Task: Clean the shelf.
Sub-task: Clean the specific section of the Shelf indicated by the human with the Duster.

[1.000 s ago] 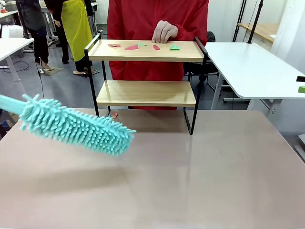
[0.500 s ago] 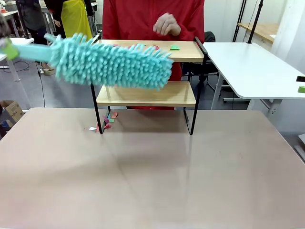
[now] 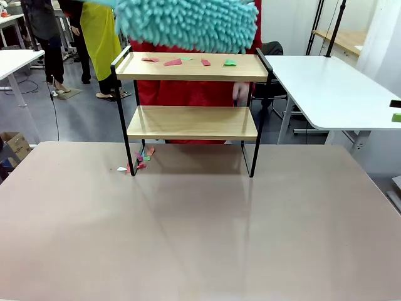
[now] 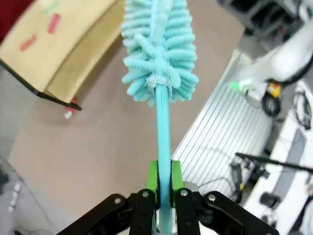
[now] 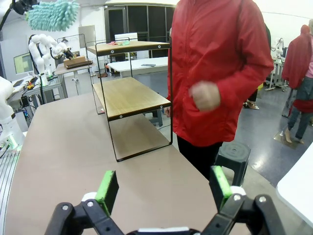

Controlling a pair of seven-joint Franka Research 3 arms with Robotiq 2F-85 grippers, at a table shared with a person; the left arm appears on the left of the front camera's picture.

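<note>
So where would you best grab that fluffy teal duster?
By its thin, straight handle, coming in line with it from the bare end and clamping its two sides. The head of the duster is soft and bulky, so it would likely squash. The left tool grips it just so.

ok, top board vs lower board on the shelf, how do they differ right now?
Top board carries red and green scraps; lower board is bare. The black frame rises as rails above the top board's ends; at the lower board it only passes alongside. Both are light wood in that one frame.
</note>
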